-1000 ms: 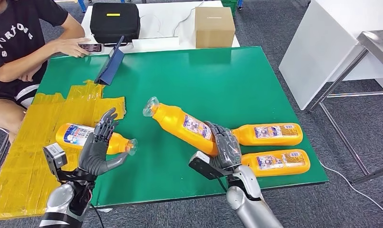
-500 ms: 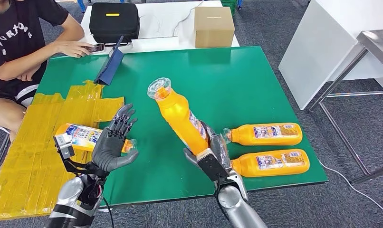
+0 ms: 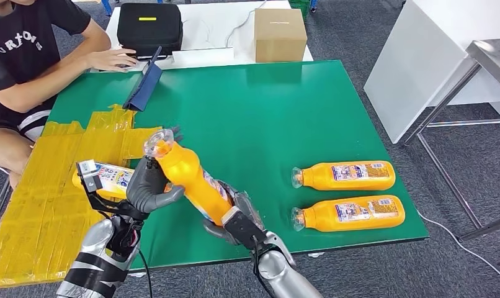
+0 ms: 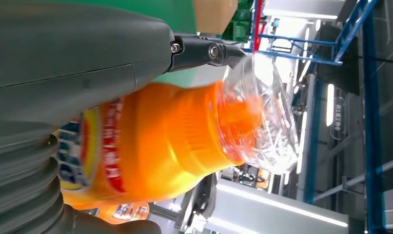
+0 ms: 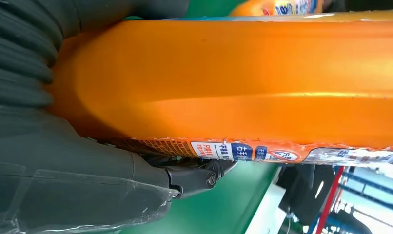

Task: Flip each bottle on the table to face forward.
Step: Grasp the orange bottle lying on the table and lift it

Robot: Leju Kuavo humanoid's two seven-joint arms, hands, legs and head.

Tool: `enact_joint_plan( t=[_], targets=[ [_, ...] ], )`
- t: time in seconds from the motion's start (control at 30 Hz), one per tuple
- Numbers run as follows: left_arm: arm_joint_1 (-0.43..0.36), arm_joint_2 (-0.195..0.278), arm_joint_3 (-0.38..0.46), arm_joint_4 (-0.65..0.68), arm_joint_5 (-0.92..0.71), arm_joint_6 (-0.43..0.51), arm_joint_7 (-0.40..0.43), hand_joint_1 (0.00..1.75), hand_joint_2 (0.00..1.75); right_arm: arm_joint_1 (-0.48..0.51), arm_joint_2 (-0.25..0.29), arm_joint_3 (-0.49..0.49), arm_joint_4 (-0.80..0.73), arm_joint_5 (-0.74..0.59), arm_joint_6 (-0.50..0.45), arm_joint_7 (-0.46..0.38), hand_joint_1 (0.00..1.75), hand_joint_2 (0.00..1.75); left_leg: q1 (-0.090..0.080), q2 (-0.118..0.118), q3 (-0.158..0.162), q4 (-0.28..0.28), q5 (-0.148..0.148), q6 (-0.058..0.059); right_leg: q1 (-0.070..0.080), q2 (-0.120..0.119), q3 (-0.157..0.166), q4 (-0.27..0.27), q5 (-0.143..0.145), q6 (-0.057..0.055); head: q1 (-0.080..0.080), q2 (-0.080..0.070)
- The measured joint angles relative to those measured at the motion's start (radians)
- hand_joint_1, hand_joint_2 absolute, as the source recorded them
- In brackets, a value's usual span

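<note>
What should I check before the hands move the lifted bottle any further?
1. Right hand grips the lifted bottle at its base: ok.
2. Left hand closed on its neck: not yet; still open.
3. Label facing forward: cannot tell.
4. Two right bottles apart from the arms: ok.
5. Left bottle lies right behind the left hand: not ok, could be knocked.
6. Person stays at the far corner: ok.

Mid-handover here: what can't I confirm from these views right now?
- Left robot hand contact with the lifted bottle: head view, fingers behind the bottle.
- Right robot hand: its fingers are under the bottle.
- Bottle on the yellow tape: partly hidden by the left hand.
- Cap: blurred in left wrist view.
</note>
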Motion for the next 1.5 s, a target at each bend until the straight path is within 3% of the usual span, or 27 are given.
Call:
enact_joint_plan(
  t=[0.77,0.9,1.5],
  targets=[
    [-0.037,0.005,-0.029,0.071,0.030,-0.016,0.009,0.03,1.75,-0.043,0.019,0.074,0.075,0.014,-0.058,-0.021,1.75,1.75,0.000,0.000,0.000,0.000,0.000,0.000,0.000,0.000,0.000,0.000,0.000,0.000,0.000,0.000],
    [-0.049,0.007,-0.029,0.115,0.066,-0.055,-0.007,1.75,1.75,-0.050,0.021,0.090,0.081,0.002,-0.054,-0.019,1.75,1.75,0.000,0.000,0.000,0.000,0.000,0.000,0.000,0.000,0.000,0.000,0.000,0.000,0.000,0.000],
    [-0.049,0.007,-0.026,0.137,0.083,-0.045,-0.006,1.75,1.75,-0.053,0.019,0.104,0.100,0.008,-0.090,-0.016,1.75,1.75,0.000,0.000,0.000,0.000,0.000,0.000,0.000,0.000,0.000,0.000,0.000,0.000,0.000,0.000]
  ],
)
